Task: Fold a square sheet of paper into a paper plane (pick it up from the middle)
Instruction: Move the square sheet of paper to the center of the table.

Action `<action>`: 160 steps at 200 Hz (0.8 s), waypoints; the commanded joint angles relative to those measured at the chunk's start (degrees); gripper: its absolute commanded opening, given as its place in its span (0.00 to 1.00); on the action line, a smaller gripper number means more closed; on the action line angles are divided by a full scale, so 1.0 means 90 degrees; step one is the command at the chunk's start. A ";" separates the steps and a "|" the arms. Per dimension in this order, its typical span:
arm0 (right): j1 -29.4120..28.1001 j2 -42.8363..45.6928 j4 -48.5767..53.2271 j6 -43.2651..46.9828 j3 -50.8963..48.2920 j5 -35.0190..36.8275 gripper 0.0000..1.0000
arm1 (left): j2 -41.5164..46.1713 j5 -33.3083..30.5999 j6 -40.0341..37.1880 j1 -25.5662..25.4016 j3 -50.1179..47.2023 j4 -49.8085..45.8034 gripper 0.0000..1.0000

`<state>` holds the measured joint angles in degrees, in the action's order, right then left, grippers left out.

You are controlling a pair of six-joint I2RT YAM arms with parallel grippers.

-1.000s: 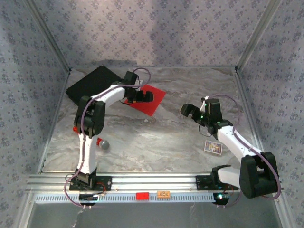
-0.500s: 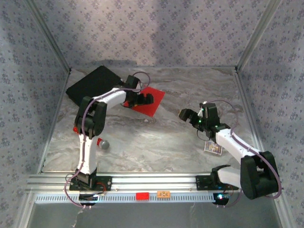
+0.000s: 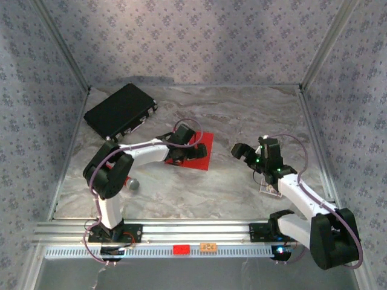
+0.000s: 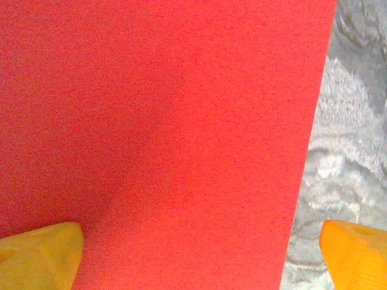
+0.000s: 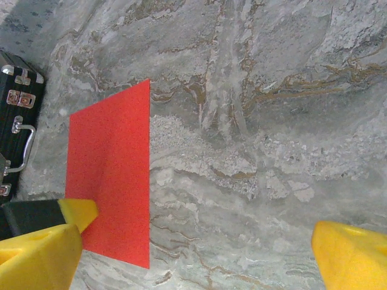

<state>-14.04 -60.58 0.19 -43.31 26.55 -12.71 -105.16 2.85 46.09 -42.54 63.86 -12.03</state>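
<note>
Leftmost, a black case (image 3: 121, 112) is seen at the far corner of the marble table (image 3: 242, 115), well apart from the work. Nearer the middle, the left gripper (image 3: 183, 154) is held low over the square sheet of paper (image 3: 202, 148), which lies flat and unfolded a little left of the table's centre. Its jaws are spread wide and nothing is held; one yellow fingertip (image 4: 39, 254) is seen over the red, the other fingertip (image 4: 354, 254) over bare marble beyond the sheet's edge. The step in hand is judged to be the pick-up from the middle, and the span is not yet centred for it: the gripper is best shifted further onto the sheet, so that both tips are brought down on red, well inside the edges. The tips should then be pressed lightly and drawn together slowly, so that a small ridge of paper is raised and pinched; a hard or quick closure is likely to slide or crumple the thin sheet. Further right, the right gripper (image 3: 249, 150) is held above bare table near the sheet's right edge, jaws likewise wide and empty. It is best kept clear until the sheet is lifted, then used to steady a free edge. A small card (image 3: 270, 189) lies under the right arm and should be left undisturbed.
</note>
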 commanded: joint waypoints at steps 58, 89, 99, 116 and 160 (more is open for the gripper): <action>-0.0057 -0.0086 -0.0082 -0.0078 0.0018 -0.0138 0.99 | -0.0422 0.0303 -0.1325 0.0267 0.1285 -0.0817 1.00; -0.0058 -0.0004 0.0047 -0.0098 0.0027 -0.0091 0.99 | -0.0635 0.0782 -0.1303 0.0453 0.1365 -0.0792 1.00; -0.0060 0.0045 0.0037 -0.0099 0.0012 -0.0123 0.99 | -0.0659 0.0849 -0.1302 0.0480 0.1360 -0.0801 1.00; -0.0058 0.0178 -0.0047 -0.0101 -0.0036 -0.0167 0.99 | -0.0705 0.0909 -0.1295 0.0480 0.1334 -0.0820 1.00; -0.0051 0.0959 -0.0902 -0.0291 -0.0567 -0.0182 0.99 | -0.0769 0.0970 -0.1025 0.0447 0.1067 -0.0842 1.00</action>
<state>-14.20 -56.05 -3.84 -44.03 23.75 -14.39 -111.81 9.91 35.57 -38.15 74.85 -18.39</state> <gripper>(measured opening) 0.990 0.994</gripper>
